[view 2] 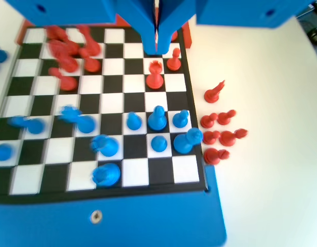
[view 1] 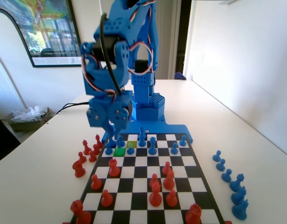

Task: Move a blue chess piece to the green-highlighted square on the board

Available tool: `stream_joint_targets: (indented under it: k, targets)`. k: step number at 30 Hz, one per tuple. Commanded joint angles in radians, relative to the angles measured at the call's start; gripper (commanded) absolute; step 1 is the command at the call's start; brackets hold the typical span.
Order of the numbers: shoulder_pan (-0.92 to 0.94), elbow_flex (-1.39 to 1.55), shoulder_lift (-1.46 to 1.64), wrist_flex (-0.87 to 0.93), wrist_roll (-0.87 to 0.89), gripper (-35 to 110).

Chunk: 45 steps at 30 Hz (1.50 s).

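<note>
**Blue gripper raised over the near-arm rows, jaws pressed together**

Blue two-finger gripper [view 1: 109,125] hanging above the left part of the blue pieces' rows in the fixed view, clear of the pieces. Jaws closed on each other in the wrist view [view 2: 157,38], nothing between them.

Bright green highlighted square [view 1: 119,151] lying on the flat black-and-white chequered board [view 1: 192,161], second row from the blue arm, left of centre in the fixed view, unoccupied. Paler yellow-green square [view 1: 132,143] touching its far right corner. Small blue plastic pawn with round head [view 1: 130,149] standing just right of the green square, on the neighbouring cell. Taller blue pieces [view 1: 153,145] crowding the same rows close around the green square.

Red chess pieces [view 1: 155,193] scattered over the board's nearer rows. Captured red pieces [view 1: 90,151] clustered off the board's left edge in the fixed view, captured blue pieces [view 1: 229,179] lined up on the white table [view 1: 255,140] at right.
</note>
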Motion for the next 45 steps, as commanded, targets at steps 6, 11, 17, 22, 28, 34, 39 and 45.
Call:
stream_joint_targets:
  k: [6,11,17,22,28,34,39,45]
  targets:
    - [-0.101,-0.133,0.408,0.265,0.032,1]
    - [-0.193,-0.256,0.528,0.518,0.077,1]
    - [-0.278,-0.213,0.721,0.614,0.097,1]
    - [-0.328,-0.184,0.839,0.673,0.118,1]
    - [-0.373,-0.086,0.927,0.647,0.132,1]
    - [-0.377,-0.008,0.980,0.558,0.132,1]
    - [-0.360,-0.006,1.012,0.551,0.132,3]
    - [-0.311,-0.005,1.098,0.531,0.132,7]
